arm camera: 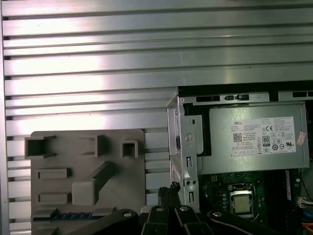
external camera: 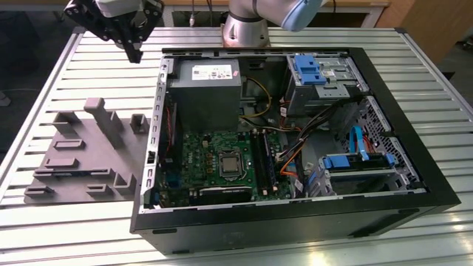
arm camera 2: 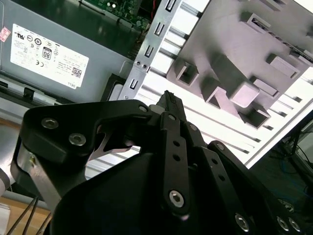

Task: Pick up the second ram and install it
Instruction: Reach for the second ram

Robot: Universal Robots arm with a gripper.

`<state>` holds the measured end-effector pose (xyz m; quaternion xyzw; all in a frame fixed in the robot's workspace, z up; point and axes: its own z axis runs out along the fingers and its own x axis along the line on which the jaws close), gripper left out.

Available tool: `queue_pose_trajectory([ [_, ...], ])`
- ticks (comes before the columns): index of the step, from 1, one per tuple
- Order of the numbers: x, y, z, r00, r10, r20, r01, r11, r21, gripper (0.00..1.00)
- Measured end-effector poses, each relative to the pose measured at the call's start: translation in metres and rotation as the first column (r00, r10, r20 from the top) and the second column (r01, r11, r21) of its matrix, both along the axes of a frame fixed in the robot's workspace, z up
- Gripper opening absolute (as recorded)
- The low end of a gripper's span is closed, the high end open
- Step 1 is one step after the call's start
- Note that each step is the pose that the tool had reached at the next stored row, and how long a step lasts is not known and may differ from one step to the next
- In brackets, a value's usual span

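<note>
Pincer: the pincer (external camera: 135,55) is seen raised above the table (external camera: 74,233), near the corner of the computer case (external camera: 296,221) where the power supply (external camera: 203,88) sits. Its fingertips appear drawn together and nothing is held.
Second ram: a dark narrow strip on the grey fixture plate (arm camera: 88,161) in the first wrist view is taken to be the second ram (arm camera: 68,214). It is well apart from the pincer and not yet grasped. How it is seated cannot be told.
Grasp risk: a thin stick could be pinched off-centre or at an angle, so that it tilts or slips once lifted.
Clearance risk: the upright posts (external camera: 111,124) stand close around the stick's place. They could be struck if the pincer is brought down off line.
Case risk: the case wall and the orange cables (external camera: 292,149) lie beside the motherboard slots (external camera: 264,160). A carried stick could be snagged there.
Seating risk: if the stick is misaligned with its slot or pressed unevenly, it may be seated at one end only, or the board may be strained.
</note>
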<state>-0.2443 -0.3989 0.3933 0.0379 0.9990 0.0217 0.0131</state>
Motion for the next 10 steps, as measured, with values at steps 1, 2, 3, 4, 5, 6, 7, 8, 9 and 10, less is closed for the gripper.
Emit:
queue_pose_trajectory([
  [1,-0.0019,0.0000,0.0000,1.0000,0.000,-0.0001,0.000,1.0000,0.0000,0.11],
  [2,-0.0038,0.0000,0.0000,1.0000,0.000,0.0000,0.000,1.0000,0.0000,0.11],
  [3,-0.0055,0.0000,0.0000,1.0000,0.000,0.0000,0.000,1.0000,0.0000,0.11],
  [4,-0.0073,0.0000,-0.0001,1.0000,0.000,0.0000,0.000,1.0000,0.0000,0.11],
  [5,-0.0090,0.0000,-0.0002,1.0000,0.000,-0.0001,0.000,1.0000,0.0000,0.11],
  [6,-0.0105,-0.0001,-0.0003,1.0000,0.000,-0.0001,0.000,1.0000,-0.0001,0.11],
  [7,-0.0119,-0.0003,-0.0006,1.0000,0.000,-0.0001,0.000,1.0000,0.0000,0.11],
  [8,-0.0134,-0.0005,-0.0008,1.0000,0.000,0.0000,0.000,1.0000,0.0000,0.11],
  [9,-0.0147,-0.0007,-0.0012,1.0000,0.000,-0.0001,0.000,1.0000,-0.0001,0.11],
  [10,-0.0160,-0.0010,-0.0015,1.0000,0.000,0.0000,0.000,1.0000,0.0000,0.11],
])
